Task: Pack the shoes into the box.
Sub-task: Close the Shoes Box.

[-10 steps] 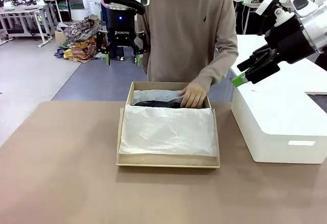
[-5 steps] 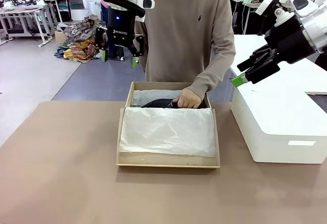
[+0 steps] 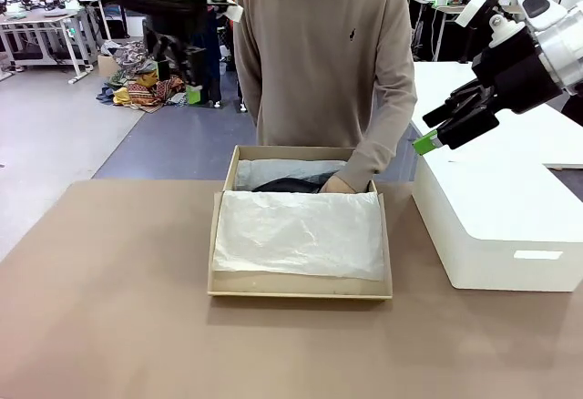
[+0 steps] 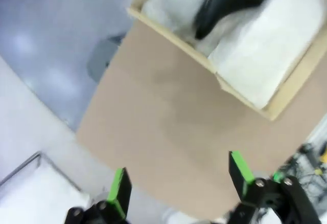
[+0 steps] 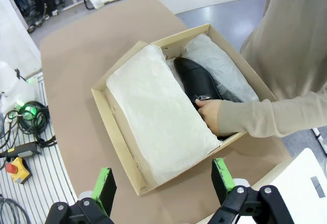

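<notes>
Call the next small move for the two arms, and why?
Probably a pause: no reach into the box until the person's hand lifts out. That hand rests on the black shoe at the box's far end, and the left claw and right claw both hang open and empty, apart from the box.

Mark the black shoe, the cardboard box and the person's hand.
black shoe [image 5: 196,81], right wrist view, glossy upper.
cardboard box [image 3: 301,286], front view, near wall.
person's hand [image 5: 210,115], right wrist view, back of hand.
</notes>
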